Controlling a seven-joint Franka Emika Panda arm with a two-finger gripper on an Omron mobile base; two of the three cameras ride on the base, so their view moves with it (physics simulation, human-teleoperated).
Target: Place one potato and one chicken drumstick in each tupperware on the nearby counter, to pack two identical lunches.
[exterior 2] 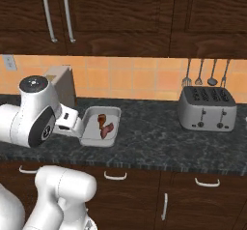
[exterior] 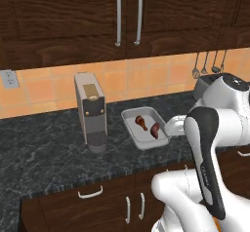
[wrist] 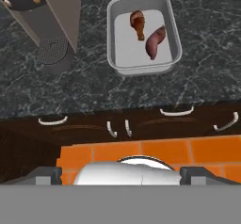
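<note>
No text, label, brand or number is legible on anything here.

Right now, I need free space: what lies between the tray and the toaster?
Nothing: in the right base view, bare counter runs from the tray to the toaster.
</note>
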